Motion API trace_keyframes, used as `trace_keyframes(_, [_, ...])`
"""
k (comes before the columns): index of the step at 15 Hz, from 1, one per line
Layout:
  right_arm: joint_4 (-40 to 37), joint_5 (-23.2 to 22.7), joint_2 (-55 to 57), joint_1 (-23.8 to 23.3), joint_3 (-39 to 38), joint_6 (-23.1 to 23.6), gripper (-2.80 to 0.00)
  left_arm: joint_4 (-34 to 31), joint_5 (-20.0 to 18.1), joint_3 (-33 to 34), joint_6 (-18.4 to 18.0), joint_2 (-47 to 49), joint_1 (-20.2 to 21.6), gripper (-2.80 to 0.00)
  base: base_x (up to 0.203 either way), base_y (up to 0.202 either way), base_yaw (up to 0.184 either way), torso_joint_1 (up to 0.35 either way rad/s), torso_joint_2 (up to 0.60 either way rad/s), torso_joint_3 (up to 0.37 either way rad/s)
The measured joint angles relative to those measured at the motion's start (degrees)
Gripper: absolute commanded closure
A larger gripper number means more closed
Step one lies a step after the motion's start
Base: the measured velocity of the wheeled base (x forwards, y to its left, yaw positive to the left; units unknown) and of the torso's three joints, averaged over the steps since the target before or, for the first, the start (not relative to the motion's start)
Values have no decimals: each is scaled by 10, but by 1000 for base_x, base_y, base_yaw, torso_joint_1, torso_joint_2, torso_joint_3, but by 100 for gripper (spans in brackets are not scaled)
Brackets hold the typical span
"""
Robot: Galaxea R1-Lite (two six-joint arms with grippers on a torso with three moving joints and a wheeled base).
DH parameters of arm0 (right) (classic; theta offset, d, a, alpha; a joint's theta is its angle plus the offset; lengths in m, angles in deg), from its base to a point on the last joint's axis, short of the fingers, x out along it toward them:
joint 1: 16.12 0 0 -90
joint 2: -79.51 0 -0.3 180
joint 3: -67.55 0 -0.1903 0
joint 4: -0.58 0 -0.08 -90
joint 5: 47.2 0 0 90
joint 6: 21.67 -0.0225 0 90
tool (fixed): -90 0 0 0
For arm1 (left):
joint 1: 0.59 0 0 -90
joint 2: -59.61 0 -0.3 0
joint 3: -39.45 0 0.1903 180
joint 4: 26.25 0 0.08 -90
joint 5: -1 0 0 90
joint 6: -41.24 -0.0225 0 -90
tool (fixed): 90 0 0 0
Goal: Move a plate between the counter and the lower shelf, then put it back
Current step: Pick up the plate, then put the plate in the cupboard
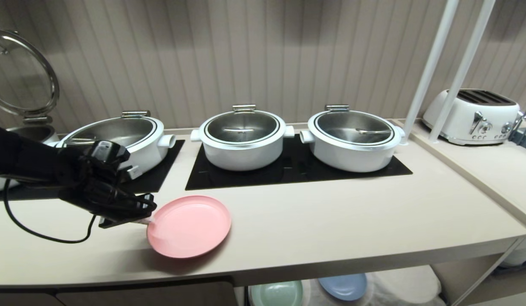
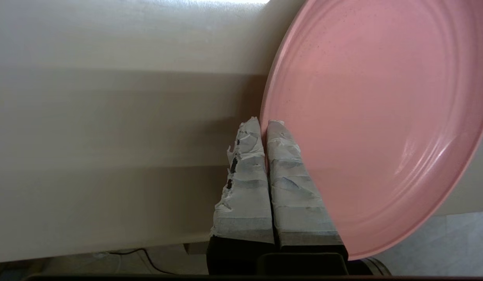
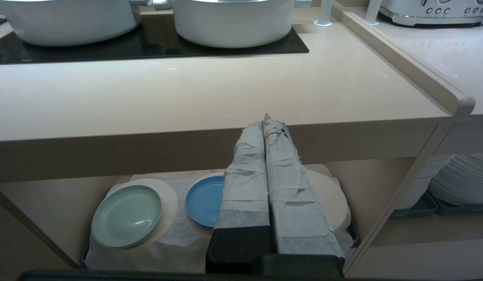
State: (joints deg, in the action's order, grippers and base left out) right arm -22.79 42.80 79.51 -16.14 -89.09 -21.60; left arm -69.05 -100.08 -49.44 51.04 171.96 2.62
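The pink plate (image 1: 190, 225) is over the beige counter (image 1: 331, 221), near its front edge, with a shadow under its near side. My left gripper (image 1: 146, 221) is shut on the plate's left rim. In the left wrist view the taped fingers (image 2: 245, 183) pinch the rim of the plate (image 2: 374, 117), one on each face. Whether the plate's far edge touches the counter I cannot tell. My right gripper (image 3: 267, 119) is shut and empty, level with the counter's front edge (image 3: 148, 152), in front of the lower shelf (image 3: 175, 242) with its white cloth.
Three white pots (image 1: 244, 136) stand on black hob panels (image 1: 297, 170) behind the plate. A mint-green plate (image 3: 126, 216) and a blue plate (image 3: 204, 199) lie on the lower shelf. A white toaster (image 1: 473, 115) sits on the adjoining top at right, beside two white posts (image 1: 433, 63).
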Motion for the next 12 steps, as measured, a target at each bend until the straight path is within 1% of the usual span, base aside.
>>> trace_keyframes(2, [0, 0, 0, 0, 0, 0, 0, 0, -16, 39, 13, -38, 7, 0, 0, 0, 0, 0, 0, 0])
trace_keyframes(4, [0, 0, 0, 0, 0, 0, 0, 0, -27, 82, 16, -75, 19, 0, 0, 0, 0, 0, 0, 0])
trace_keyframes(7, [0, 0, 0, 0, 0, 0, 0, 0, -50, 140, 17, -123, 53, 0, 0, 0, 0, 0, 0, 0])
trace_keyframes(9, [0, 0, 0, 0, 0, 0, 0, 0, -56, 166, 17, -146, 75, 0, 0, 0, 0, 0, 0, 0])
trace_keyframes(12, [0, 0, 0, 0, 0, 0, 0, -1, -87, 191, 17, -174, 104, 0, 0, 0, 0, 0, 0, 0])
